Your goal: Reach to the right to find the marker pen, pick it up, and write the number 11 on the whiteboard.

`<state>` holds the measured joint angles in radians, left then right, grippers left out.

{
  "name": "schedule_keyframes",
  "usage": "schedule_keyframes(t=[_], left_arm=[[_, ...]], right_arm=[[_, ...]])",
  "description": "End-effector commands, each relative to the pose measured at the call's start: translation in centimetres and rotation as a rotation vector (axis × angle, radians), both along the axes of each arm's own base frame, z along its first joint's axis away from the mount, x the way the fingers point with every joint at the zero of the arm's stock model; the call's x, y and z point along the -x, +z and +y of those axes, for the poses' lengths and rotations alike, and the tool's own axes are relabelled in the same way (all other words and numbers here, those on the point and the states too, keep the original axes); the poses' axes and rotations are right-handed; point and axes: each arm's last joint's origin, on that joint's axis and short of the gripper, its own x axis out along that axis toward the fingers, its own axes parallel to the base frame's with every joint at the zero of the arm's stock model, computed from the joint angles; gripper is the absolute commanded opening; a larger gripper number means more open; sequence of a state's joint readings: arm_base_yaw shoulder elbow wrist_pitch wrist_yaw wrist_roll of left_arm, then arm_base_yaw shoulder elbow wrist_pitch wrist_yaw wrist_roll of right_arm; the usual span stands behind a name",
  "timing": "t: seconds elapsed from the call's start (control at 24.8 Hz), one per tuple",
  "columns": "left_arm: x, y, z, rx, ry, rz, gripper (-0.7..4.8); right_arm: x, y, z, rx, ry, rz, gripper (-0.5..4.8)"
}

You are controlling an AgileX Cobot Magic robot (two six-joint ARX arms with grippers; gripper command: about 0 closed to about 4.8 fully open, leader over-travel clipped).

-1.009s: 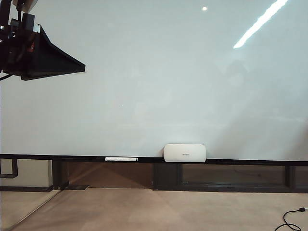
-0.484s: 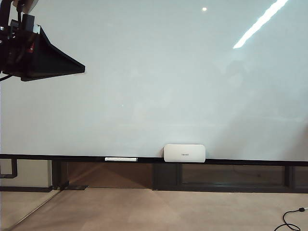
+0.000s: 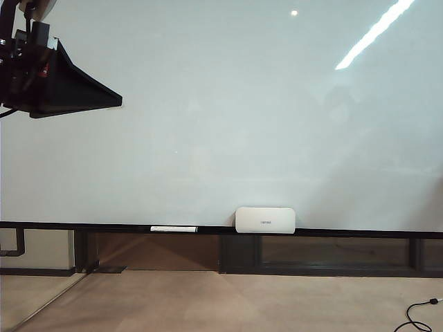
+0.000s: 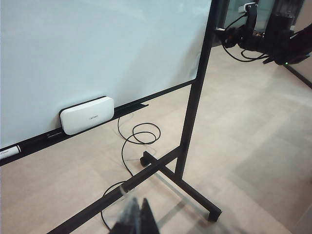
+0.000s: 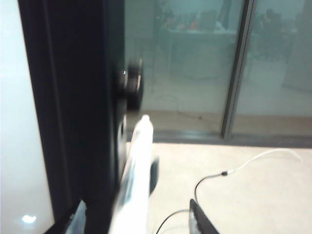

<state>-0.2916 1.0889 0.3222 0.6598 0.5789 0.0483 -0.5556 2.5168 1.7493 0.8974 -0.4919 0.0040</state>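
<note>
**Exterior view:** The whiteboard (image 3: pixel 228 124) fills nearly the whole frame in front of you, its glossy face showing ceiling-light reflections at the upper right. The left arm (image 3: pixel 48 79) hangs dark at the upper left edge, in front of the board. Right of the arm is the whiteboard. On the black bottom rail (image 3: pixel 346 233) a thin white stick (image 3: pixel 174 228) lies left of a white box (image 3: pixel 265 220). A cable (image 3: pixel 419 315) curls on the floor at the lower right. Against the frames of a second ago, nothing here has moved. The arm sits where it did.

**Left wrist view:** Your left gripper (image 4: pixel 138 219) barely shows above the floor, near the board's black stand foot (image 4: pixel 185 187), and you cannot tell whether its fingers are apart or together. The right arm (image 4: pixel 273 34) reaches in beyond the board's right post (image 4: pixel 200 92), with bare floor around it.

**Right wrist view:** The marker pen (image 5: pixel 136 165), blurred, rises just beside the dark post (image 5: pixel 73 97) at the board's right edge. Your right gripper (image 5: pixel 136 217) has its fingers spread wide to either side of the pen. No contact with the pen can be made out.
</note>
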Motion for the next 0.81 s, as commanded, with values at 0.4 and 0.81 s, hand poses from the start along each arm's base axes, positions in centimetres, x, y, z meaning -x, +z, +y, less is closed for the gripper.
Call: schedule_keyframes(t=[0.4,0.81], left_arm=[[0.01,0.15,-0.04,0.006,-0.009,-0.007,-0.05],[0.01,0.17,-0.03,0.006,-0.009,-0.008,-0.05]], right_arm=[[0.32,1.34,-0.36,-0.014,0.018,-0.001,2.6],[0.29,0.99,-0.41,-0.02,0.014,0.023,2.29]])
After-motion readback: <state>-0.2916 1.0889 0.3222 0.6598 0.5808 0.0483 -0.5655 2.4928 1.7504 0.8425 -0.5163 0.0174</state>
